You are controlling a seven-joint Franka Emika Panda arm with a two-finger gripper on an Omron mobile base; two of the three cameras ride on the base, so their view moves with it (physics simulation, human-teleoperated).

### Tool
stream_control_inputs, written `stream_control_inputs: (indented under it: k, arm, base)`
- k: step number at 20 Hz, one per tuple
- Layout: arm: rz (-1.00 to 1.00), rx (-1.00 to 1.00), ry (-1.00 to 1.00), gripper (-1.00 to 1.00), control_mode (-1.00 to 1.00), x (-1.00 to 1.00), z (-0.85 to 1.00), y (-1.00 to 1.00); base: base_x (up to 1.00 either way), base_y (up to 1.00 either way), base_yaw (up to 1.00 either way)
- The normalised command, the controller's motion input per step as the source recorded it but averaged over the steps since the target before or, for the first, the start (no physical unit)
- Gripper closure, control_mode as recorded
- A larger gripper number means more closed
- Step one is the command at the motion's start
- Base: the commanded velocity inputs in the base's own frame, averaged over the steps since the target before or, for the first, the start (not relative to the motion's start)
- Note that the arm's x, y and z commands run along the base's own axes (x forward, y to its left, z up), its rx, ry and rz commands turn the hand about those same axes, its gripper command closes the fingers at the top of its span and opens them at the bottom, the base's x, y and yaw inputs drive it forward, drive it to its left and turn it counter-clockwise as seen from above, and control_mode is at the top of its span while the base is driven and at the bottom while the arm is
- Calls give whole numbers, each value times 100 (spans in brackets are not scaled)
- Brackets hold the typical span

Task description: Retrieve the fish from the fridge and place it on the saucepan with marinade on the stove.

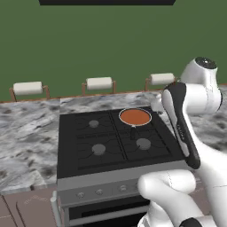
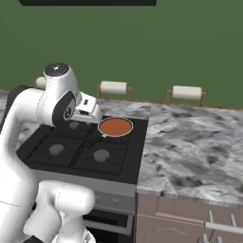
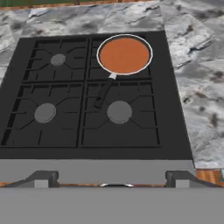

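One saucepan (image 3: 124, 54), no readable writing.

Green wall (image 1: 111, 40), marble counter (image 2: 190, 142)

In the left base view the white arm (image 1: 190, 133) covers the right edge of the stove (image 1: 88, 146) and the bench (image 1: 26, 133) behind it, and the picture's lower edge cuts off the oven front. In the right base view the arm leaves the stove's left rear burner visible. The knobs (image 1: 99, 191) on the grey front panel are too small to read. In the hand view the saucepan (image 3: 124, 54) has a dark handle (image 3: 103, 94) that blends into the grate.
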Motion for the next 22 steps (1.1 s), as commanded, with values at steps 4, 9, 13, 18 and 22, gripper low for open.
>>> stream_control_inputs:
  k: [4, 9, 13, 18, 22]
  arm:
    - [0, 13, -35, -100, -100, -99, 0, -28]
    - [0, 1, -30, -100, -100, -91, 0, -15]
    - [0, 0, -13, -100, -100, -85, 0, -22]
    - [0, 0, -3, -100, -100, -42, 0, -2]
    - [0, 0, 0, -100, 100, 0, 0, 0]
  base:
    - [0, 0, 0]
    - [0, 0, 0]
    - [0, 0, 0]
    - [0, 0, 0]
    - [0, 0, 0]
